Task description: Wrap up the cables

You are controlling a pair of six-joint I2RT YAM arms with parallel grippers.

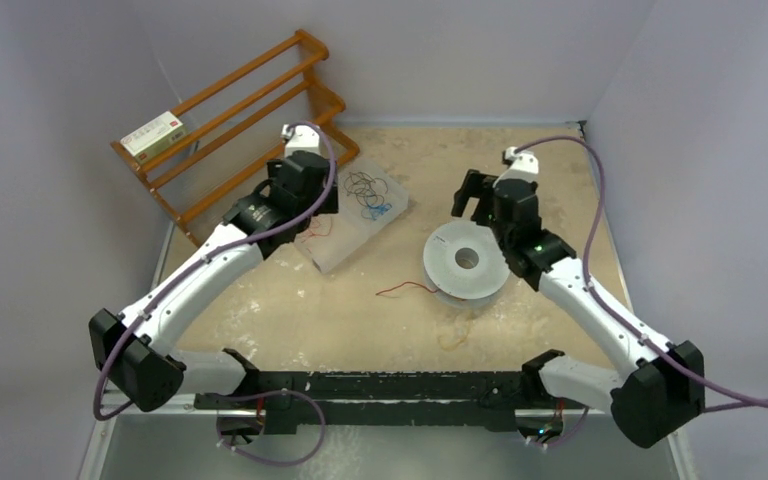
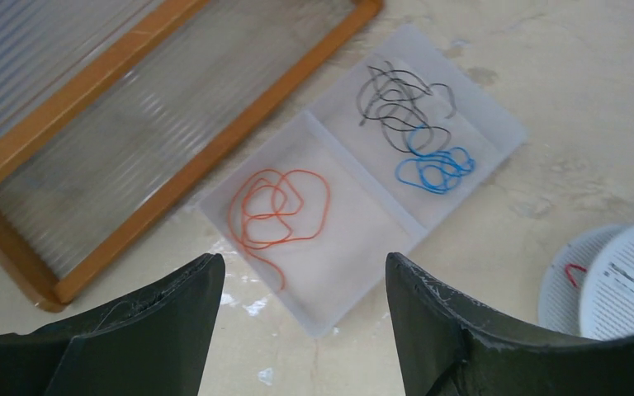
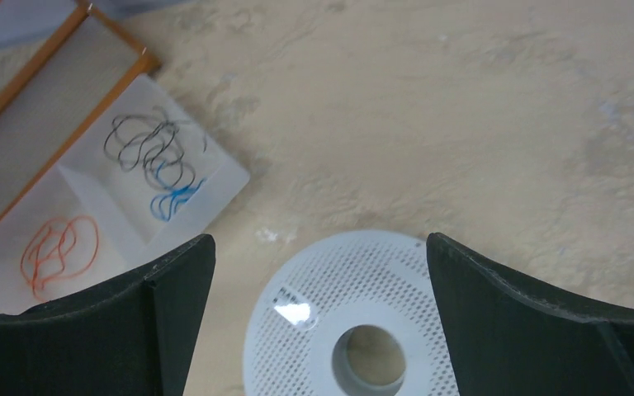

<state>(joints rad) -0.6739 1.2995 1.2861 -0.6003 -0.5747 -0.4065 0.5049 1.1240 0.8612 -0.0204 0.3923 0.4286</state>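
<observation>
Between rack (image 2: pixel 215 153), spool (image 3: pixel 338 280): cables (image 2: pixel 434 170) (tray (image 2: pixel 355 243), seemingly)

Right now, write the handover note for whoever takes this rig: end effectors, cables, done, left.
Left end effector: open, empty, by the tray.
Right end effector: open, empty, by the white spool.
Cables: orange-red cable loose in one tray compartment; black cable and blue cable together in the other; a red cable trails from the spool onto the table.
Done: at most that red one started.
Left: wrap the tray's three.
</observation>
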